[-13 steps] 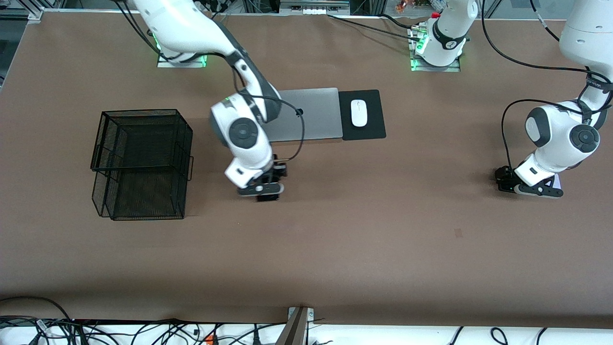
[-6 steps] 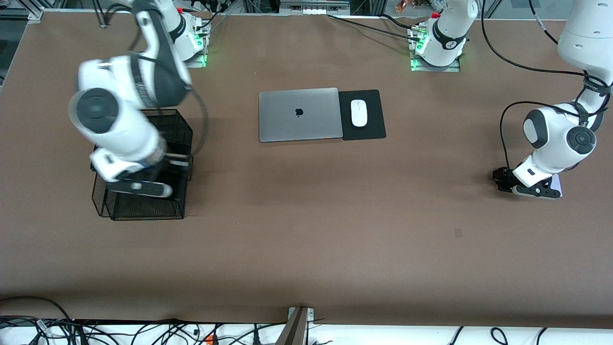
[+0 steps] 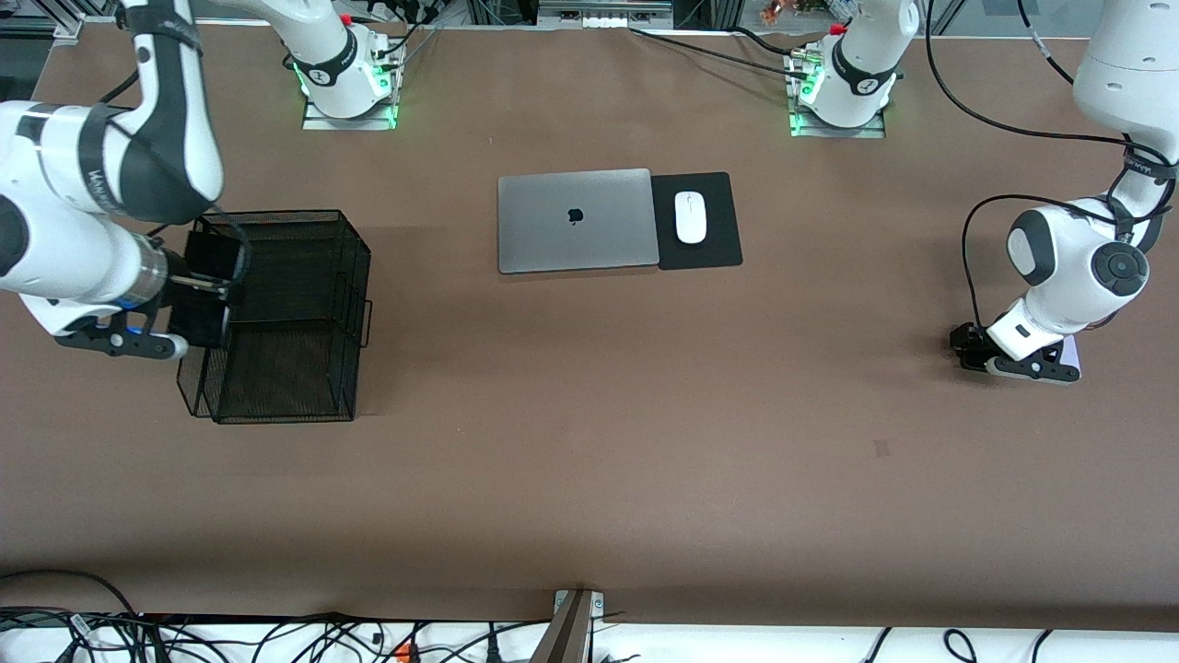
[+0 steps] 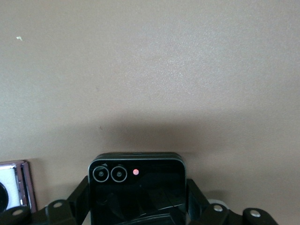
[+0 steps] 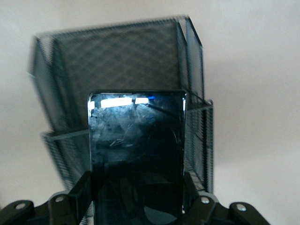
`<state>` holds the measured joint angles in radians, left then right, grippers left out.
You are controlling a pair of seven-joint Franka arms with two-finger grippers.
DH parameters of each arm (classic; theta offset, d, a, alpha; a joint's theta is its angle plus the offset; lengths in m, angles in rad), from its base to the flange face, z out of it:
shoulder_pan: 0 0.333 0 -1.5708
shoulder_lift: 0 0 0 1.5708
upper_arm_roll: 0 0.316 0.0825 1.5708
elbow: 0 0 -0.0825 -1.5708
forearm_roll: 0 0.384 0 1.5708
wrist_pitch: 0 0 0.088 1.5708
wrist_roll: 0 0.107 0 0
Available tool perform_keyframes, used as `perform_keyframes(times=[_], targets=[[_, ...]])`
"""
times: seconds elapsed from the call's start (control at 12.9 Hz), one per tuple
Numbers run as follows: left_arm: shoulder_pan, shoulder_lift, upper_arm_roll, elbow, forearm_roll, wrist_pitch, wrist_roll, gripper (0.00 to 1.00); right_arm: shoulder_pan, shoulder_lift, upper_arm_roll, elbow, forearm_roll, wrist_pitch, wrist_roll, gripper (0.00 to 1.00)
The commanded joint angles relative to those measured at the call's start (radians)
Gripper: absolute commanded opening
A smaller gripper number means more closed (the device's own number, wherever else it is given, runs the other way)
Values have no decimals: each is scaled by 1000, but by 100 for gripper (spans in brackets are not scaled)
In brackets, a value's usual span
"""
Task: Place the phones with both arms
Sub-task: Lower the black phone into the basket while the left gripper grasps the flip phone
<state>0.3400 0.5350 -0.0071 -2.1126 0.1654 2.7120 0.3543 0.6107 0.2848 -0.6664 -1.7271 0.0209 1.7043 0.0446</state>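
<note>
**One phone held, none placed yet**

Right tool (image 3: 198, 308) grips the long black phone (image 5: 137, 154) at the mesh basket's (image 3: 276, 313) edge. Left tool (image 3: 1013, 359), low near the bench's (image 3: 589, 460) end, is closing around a small black phone (image 4: 137, 187); the lavender phone (image 4: 11, 183) lies beside it.

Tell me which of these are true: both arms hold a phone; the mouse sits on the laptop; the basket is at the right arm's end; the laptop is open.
1. Both arms hold a phone. False: the right tool grips a long black phone, the left tool is still closing around a small black phone.
2. The mouse sits on the laptop. False: the mouse lies on a black pad beside the laptop.
3. The basket is at the right arm's end. True.
4. The laptop is open. False: its lid is shut.
</note>
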Motion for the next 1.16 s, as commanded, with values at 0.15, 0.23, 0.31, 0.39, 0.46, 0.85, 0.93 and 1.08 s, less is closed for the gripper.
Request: perform_keyframes(times=[0.15, 0.23, 0.31, 0.39, 0.46, 0.85, 0.93, 1.08], targets=[[-2, 34, -4, 46, -4, 2, -27, 22, 15, -116, -58, -247, -12, 147, -172, 0], [-6, 31, -4, 49, -4, 0, -29, 22, 15, -133, -61, -288, -12, 190, -198, 0], [-10, 31, -5, 69, -6, -24, -31, 22, 17, -144, -61, -323, -13, 230, -216, 0], [-12, 28, -7, 88, -12, -59, -31, 21, 17, -160, -61, -354, -13, 263, -224, 0], [-15, 25, -23, 100, -15, -81, -47, 21, 17, -164, -61, -371, -13, 287, -226, 0], [-15, 0, -30, 144, -13, -182, -63, 20, 17, -154, -59, -416, -12, 371, -223, 0], [-15, -1, -33, 164, -13, -214, -66, 20, 17, -150, -59, -416, -10, 380, -215, 0], [-16, -3, -37, 206, -15, -273, -87, 20, 17, -133, -58, -417, -10, 402, -209, 0]])
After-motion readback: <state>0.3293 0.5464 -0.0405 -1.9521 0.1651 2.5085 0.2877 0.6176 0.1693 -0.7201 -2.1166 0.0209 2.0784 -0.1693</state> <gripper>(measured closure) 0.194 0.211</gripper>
